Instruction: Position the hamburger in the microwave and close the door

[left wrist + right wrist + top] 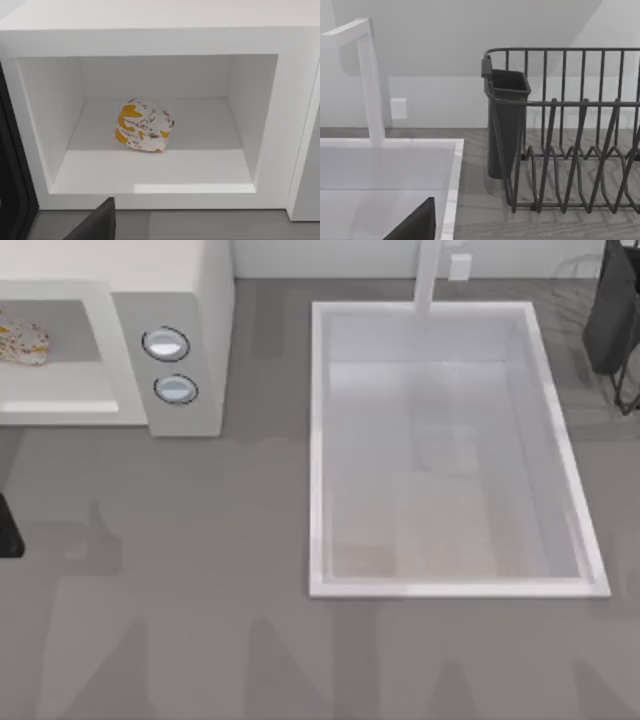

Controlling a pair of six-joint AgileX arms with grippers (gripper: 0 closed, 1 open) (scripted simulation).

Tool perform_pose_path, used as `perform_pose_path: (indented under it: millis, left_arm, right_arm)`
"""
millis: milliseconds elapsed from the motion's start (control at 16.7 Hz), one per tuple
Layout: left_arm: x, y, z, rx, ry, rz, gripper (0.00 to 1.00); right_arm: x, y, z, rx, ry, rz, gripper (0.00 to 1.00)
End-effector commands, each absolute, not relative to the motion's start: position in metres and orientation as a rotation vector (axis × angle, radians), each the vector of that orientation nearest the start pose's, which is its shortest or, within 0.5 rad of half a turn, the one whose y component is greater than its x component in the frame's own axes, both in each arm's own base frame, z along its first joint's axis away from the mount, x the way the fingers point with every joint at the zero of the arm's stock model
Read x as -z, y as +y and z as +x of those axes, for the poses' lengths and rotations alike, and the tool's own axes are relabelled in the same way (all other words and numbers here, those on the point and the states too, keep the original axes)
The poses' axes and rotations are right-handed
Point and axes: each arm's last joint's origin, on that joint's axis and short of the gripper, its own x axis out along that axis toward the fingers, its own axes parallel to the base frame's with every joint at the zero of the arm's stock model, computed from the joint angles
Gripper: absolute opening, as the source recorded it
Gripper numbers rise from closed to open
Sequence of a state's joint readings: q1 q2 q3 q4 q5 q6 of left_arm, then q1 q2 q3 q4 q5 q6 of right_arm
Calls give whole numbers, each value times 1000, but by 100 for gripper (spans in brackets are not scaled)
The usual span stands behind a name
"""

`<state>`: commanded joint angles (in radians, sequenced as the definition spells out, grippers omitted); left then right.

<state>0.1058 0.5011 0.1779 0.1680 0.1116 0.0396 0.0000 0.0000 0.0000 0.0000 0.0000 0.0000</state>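
- The counter (200, 590) is a plain grey surface carrying everything in the top view.
- The sink (560, 455), a white rectangular basin, is set into the right half of the counter, with a white faucet (428, 275) rising at its far rim; the right wrist view shows the same faucet (370, 85) standing at the sink's rim (451, 200).
- The microwave (205, 330) stands at the far left corner of the counter, its front panel with two round knobs (166, 343) on the side nearer the sink. In the left wrist view its cavity (50, 115) stands uncovered.
- The door (12, 190) appears as a dark vertical strip at the cavity's side in the left wrist view, swung away from the opening.
- A dark wire dish rack (580, 150) with a dark cutlery cup (506, 125) stands at the far right corner of the counter, beside the sink; the top view catches it at that edge (612, 320).
- The hamburger (144, 125) lies on the cavity floor, about mid-way across and toward the back, well apart from the walls; the top view shows it inside the microwave (22, 342).
- A dark part of the left arm (8, 530) sits at the counter's left edge, in front of the microwave.
- Whether the left gripper or the right gripper is released or clenched, I cannot tell.
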Motion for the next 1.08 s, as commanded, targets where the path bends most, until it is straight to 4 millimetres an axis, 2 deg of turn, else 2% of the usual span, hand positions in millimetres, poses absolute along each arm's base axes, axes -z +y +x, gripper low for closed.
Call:
perform_pose_path:
  millis: [300,540,840,1080]
  left_arm:
    - [-170,1,112,3,37,7,100]
    - [-160,-1,106,0,1,0,100]
    - [-160,-1,106,0,0,0,100]
    - [-160,-1,106,0,0,0,70]
  right_arm:
    - [-160,-1,106,0,0,0,100]
    - [-160,-1,106,0,0,0,100]
    - [-160,-1,106,0,0,0,100]
    - [-160,-1,106,0,0,0,100]
